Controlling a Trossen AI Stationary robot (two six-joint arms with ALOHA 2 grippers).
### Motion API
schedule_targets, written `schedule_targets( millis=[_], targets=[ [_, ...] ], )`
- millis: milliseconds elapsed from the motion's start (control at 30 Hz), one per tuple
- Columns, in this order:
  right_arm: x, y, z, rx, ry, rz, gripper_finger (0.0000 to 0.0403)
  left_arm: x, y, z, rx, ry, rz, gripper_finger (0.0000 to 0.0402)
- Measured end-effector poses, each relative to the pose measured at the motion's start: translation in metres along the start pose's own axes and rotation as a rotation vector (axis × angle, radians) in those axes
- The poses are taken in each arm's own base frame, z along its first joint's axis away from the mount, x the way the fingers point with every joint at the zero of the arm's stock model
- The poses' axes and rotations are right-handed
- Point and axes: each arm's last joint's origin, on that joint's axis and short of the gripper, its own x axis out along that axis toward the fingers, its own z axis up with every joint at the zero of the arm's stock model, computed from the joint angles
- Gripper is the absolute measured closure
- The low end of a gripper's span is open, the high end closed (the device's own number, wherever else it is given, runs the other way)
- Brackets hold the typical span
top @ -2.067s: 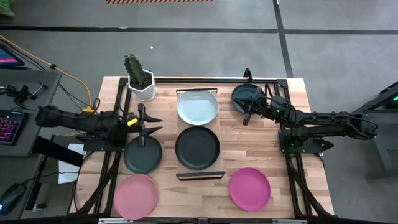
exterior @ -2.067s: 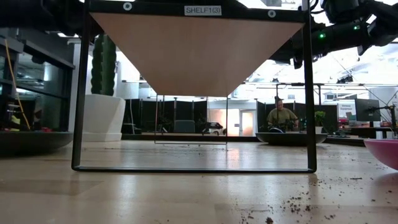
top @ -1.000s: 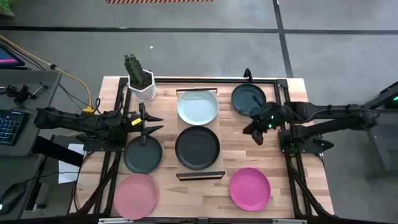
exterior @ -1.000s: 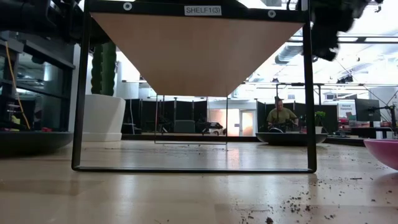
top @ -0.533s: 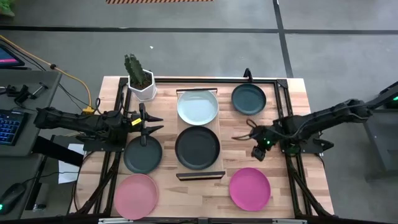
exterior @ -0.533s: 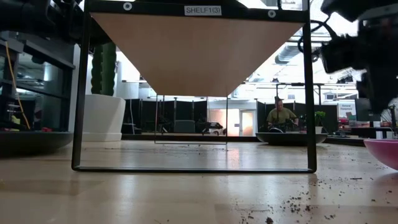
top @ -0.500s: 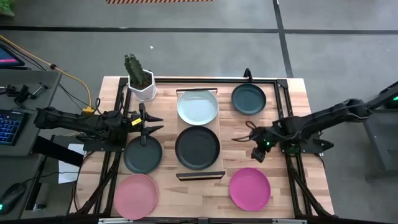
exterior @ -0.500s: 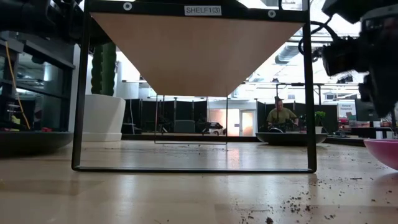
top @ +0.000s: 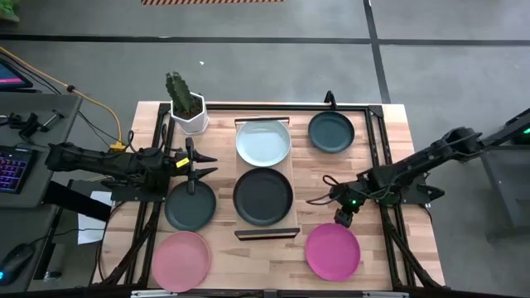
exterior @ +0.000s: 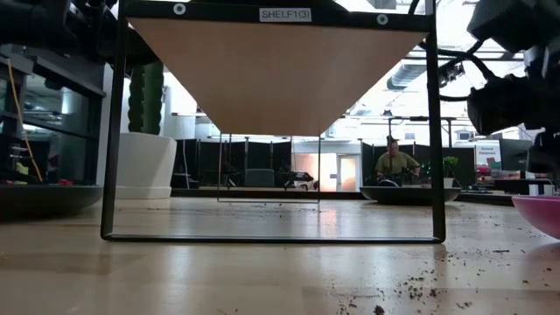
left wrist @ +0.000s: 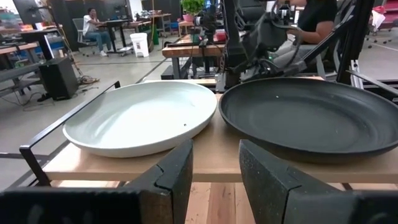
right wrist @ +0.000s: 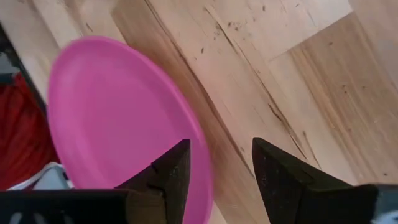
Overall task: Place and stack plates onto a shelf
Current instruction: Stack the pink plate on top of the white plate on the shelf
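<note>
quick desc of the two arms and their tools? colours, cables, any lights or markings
Both arms are dark, near-black, jointed links. The left tool has two pointed black fingers with a matte, speckled surface, and a yellow patch just behind them. The right tool has the same dark fingers, a green light glowing at the wrist and a thin black cable looping beside it.

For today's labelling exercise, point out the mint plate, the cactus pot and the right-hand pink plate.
mint plate [top: 262,142], high view, centre of its bowl.
cactus pot [top: 190,122], high view, white front wall.
pink plate [top: 332,252], high view, centre of its bowl.
</note>
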Motion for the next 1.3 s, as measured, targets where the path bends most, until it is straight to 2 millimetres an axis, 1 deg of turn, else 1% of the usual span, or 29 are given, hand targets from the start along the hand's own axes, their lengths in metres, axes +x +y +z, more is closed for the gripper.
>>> schedule_targets(
  millis=[233,567,667,867,1167,1233,1300],
  targets=[
    [0.013,0.003,-0.001,-0.027,0.027,-0.011,0.0249,0.0,0.0,-0.001,0.001,0.006,0.0,0.0281],
    [0.025,0.004,-0.004,-0.054,0.058,-0.042,0.0249,0.0,0.0,-0.001,0.002,0.008,0.0,0.0281],
    [0.027,0.004,-0.004,-0.073,0.062,-0.05,0.0255,0.0,0.0,-0.001,0.002,0.008,0.0,0.0281],
    [0.029,0.003,-0.004,-0.087,0.064,-0.058,0.0291,0.0,0.0,-0.001,0.002,0.008,0.0,0.0281],
    [0.029,0.004,-0.005,-0.129,0.07,-0.046,0.0391,0.0,0.0,-0.002,0.005,0.021,-0.001,0.0281],
    [0.029,0.004,-0.005,-0.147,0.073,-0.043,0.0398,0.0,0.0,-0.003,0.007,0.026,-0.001,0.0281],
    [0.029,0.004,-0.005,-0.173,0.075,-0.042,0.0396,0.0,0.0,-0.003,0.007,0.026,-0.001,0.0281]
  ],
)
